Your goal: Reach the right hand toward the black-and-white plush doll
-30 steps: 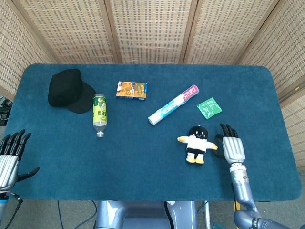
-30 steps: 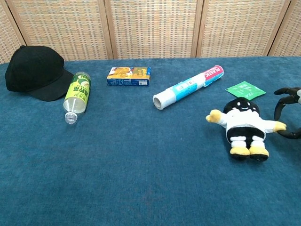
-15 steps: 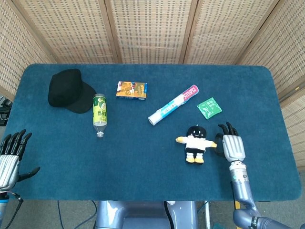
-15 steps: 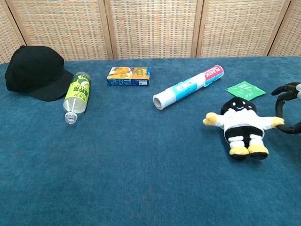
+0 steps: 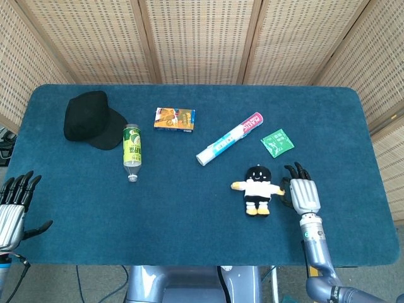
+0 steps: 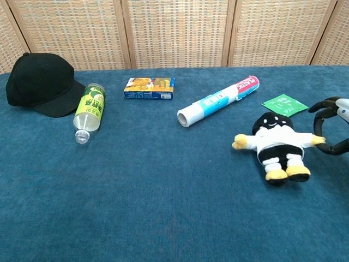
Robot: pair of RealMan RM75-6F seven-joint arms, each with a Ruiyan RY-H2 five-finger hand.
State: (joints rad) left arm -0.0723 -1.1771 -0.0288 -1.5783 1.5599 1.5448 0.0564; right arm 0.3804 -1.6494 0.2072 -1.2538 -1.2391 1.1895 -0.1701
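The black-and-white plush doll lies face up on the blue table, right of centre, with yellow hands and feet. My right hand rests just right of it, fingers apart and curved. In the chest view the doll has its outstretched arm reaching between the curved fingers of the right hand, which touch it; nothing is gripped. My left hand hovers off the table's front left corner with fingers spread and empty.
Behind the doll lie a green sachet and a rolled plastic-wrap tube. Further left are an orange box, a green-labelled bottle on its side and a black cap. Wicker screens stand behind.
My right hand has moved left against the doll's arm, and the doll has slid slightly left and turned a little. The left hand has stayed put.
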